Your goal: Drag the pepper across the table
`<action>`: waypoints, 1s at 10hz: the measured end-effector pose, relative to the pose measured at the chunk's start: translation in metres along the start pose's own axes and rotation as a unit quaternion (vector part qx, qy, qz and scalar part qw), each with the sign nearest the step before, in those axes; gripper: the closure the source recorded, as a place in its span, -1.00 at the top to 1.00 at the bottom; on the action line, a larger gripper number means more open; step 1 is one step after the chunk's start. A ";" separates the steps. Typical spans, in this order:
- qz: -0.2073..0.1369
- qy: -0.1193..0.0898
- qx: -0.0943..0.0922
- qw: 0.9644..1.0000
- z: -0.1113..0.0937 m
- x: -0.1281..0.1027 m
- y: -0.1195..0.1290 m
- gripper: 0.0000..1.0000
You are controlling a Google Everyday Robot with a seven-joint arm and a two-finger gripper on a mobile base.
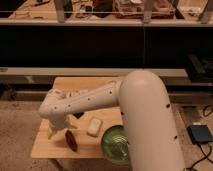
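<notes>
One pepper (72, 141) lies on the front left part of the table (44, 148), just beside the gripper (56, 131) and a little to its right in the camera view, nearer the front edge. The gripper is spread. The pepper's long axis runs diagonally, its far end toward the gripper and its near end toward the green bowl (116, 144). A white block (93, 126) sits near, farther right.

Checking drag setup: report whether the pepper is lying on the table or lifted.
On the table: the pepper lies flat near the front edge; the gripper hangs close by its far end.
</notes>
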 end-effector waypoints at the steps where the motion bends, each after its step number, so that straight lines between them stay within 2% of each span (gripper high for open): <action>1: 0.039 0.000 0.018 0.999 0.010 -0.001 -0.004 0.60; 2: 0.069 0.000 0.031 0.997 0.019 -0.004 -0.004 0.60; 4: 0.083 0.010 0.034 0.996 0.023 -0.006 0.007 0.60; 7: 0.079 0.025 0.030 0.996 0.021 -0.006 0.020 0.60; 10: 0.050 0.033 0.027 0.998 0.019 -0.006 0.019 0.60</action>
